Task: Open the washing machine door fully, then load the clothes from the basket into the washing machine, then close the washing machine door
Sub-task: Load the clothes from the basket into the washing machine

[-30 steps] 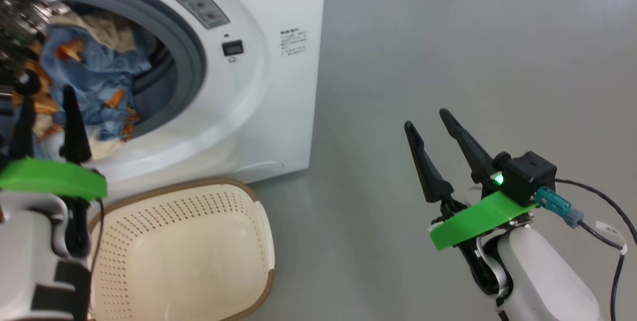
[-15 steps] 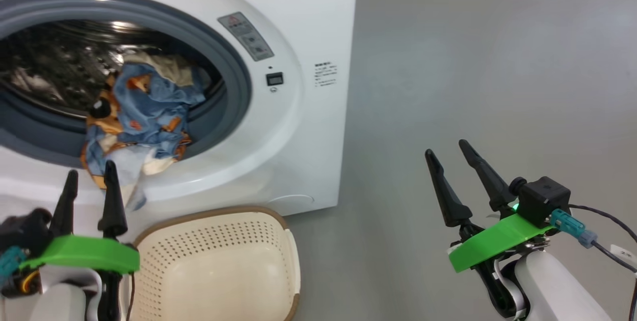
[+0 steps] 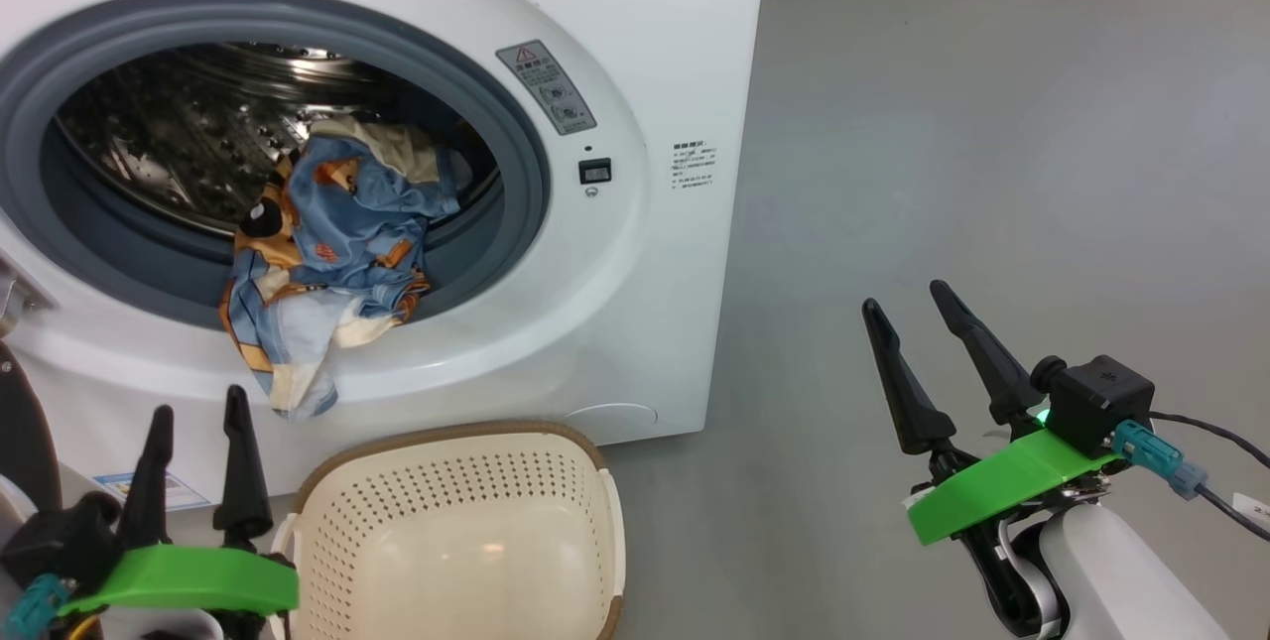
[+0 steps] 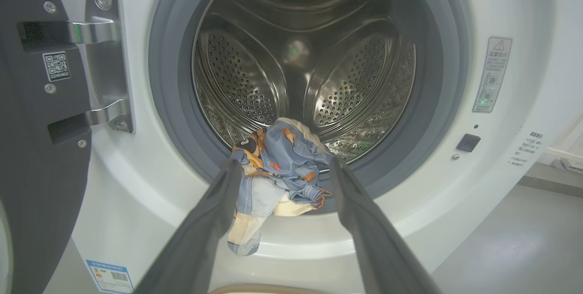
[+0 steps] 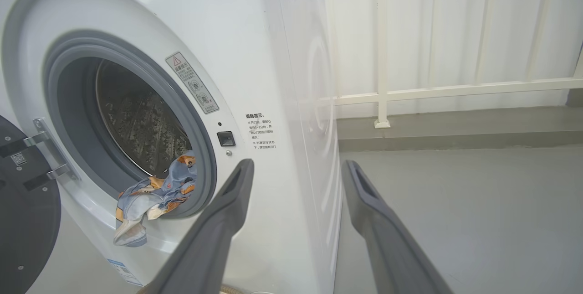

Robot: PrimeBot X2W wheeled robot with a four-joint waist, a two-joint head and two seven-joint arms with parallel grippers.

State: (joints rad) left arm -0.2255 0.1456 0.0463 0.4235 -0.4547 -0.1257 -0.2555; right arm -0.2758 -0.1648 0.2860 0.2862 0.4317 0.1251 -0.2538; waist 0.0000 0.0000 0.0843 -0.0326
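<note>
Clothes (image 3: 327, 253) heaped in washing machine (image 3: 655, 45) mouth, tail hanging over gasket (image 3: 534, 186), so door (image 4: 36, 171), swung wide at robot's left, likely won't seal yet. Basket (image 3: 446, 430) below holds nothing. Left end effector (image 3: 198, 402) and right end effector (image 3: 905, 296) open, empty; left faces the heap.

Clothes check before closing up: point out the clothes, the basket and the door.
clothes (image 3: 347, 213), head view, blue fabric in the middle of the heap
basket (image 3: 446, 496), head view, perforated back wall
door (image 4: 41, 184), left wrist view, dark inner face
</note>
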